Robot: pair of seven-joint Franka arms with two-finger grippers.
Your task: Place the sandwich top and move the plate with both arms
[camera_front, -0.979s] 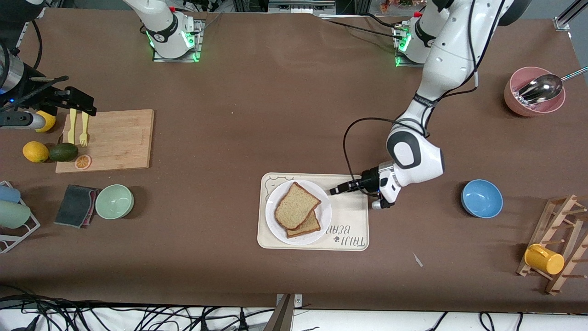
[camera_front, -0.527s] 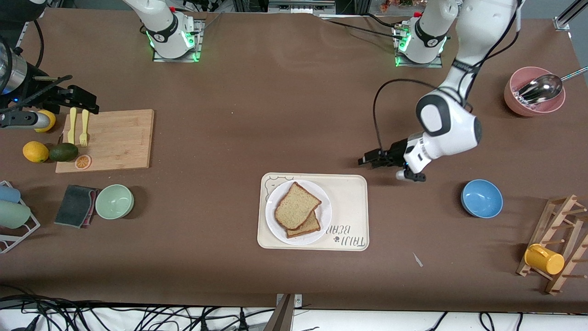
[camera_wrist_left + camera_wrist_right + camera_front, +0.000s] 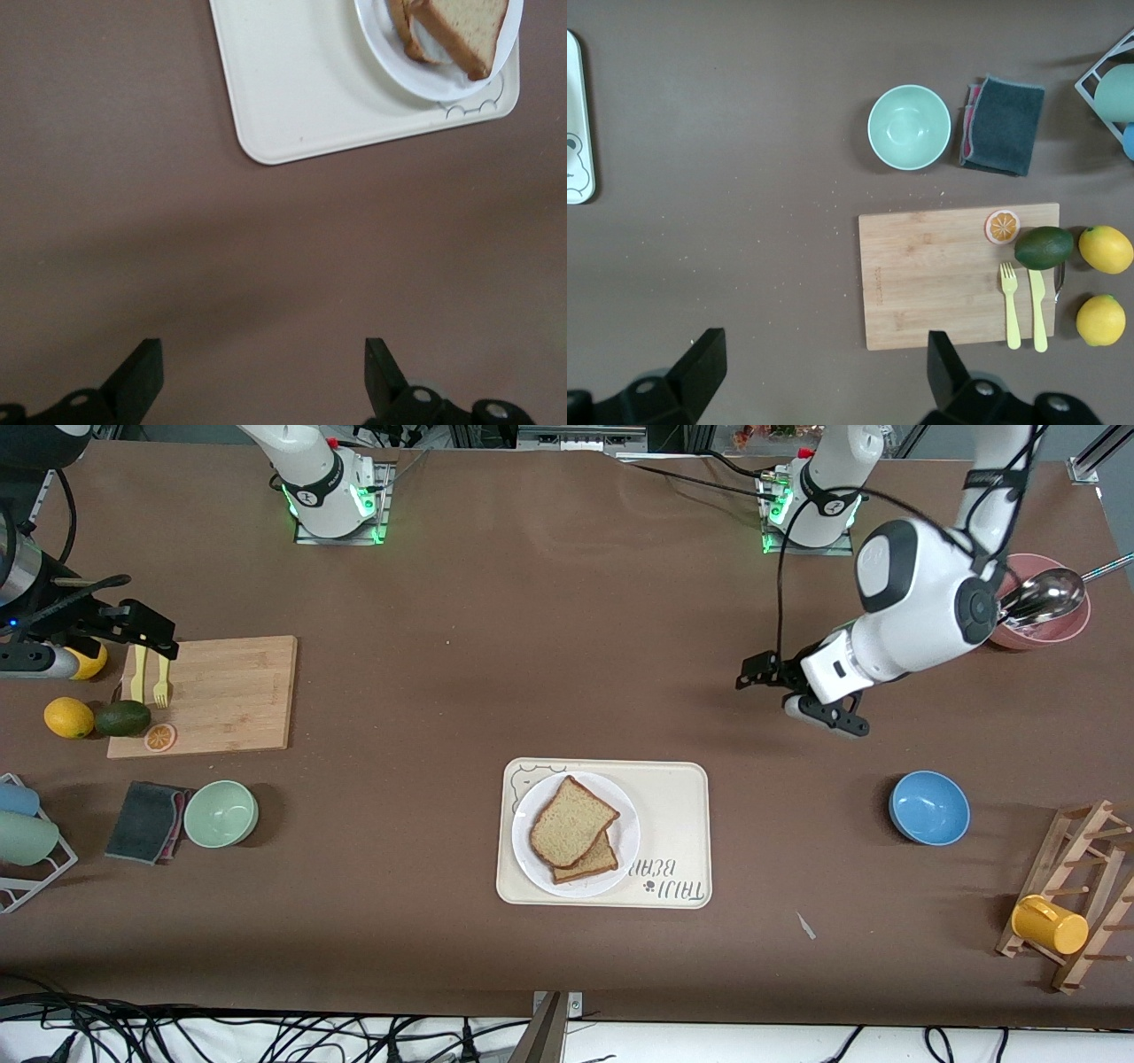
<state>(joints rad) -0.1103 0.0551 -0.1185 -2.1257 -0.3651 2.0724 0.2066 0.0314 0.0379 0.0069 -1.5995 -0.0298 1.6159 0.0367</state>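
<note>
The sandwich top (image 3: 571, 822), a plain brown-crusted bread slice, lies askew on a lower slice (image 3: 595, 861) on the white plate (image 3: 625, 824). The plate sits on a cream tray (image 3: 678, 824). My left gripper (image 3: 753, 676) hangs open and empty over bare table, off the tray's corner toward the left arm's base. In the left wrist view the left gripper (image 3: 261, 363) stands wide apart, with the tray (image 3: 301, 80), plate (image 3: 416, 84) and bread (image 3: 465, 27) apart from it. My right gripper (image 3: 151, 629) waits open over the cutting board's end; the right gripper (image 3: 824, 359) holds nothing.
A cutting board (image 3: 221, 691) with fork, knife and an orange slice lies at the right arm's end, with lemons and an avocado (image 3: 122, 717) beside it. Nearer the camera are a green bowl (image 3: 221, 813) and a cloth (image 3: 146, 821). A blue bowl (image 3: 928, 807), a pink bowl (image 3: 988, 615) and a rack with a yellow cup (image 3: 1050, 924) stand at the left arm's end.
The left gripper has opened, lifted away from the plate's edge and drawn back toward the left arm's base. The bread and plate stay put. The right arm has barely moved.
</note>
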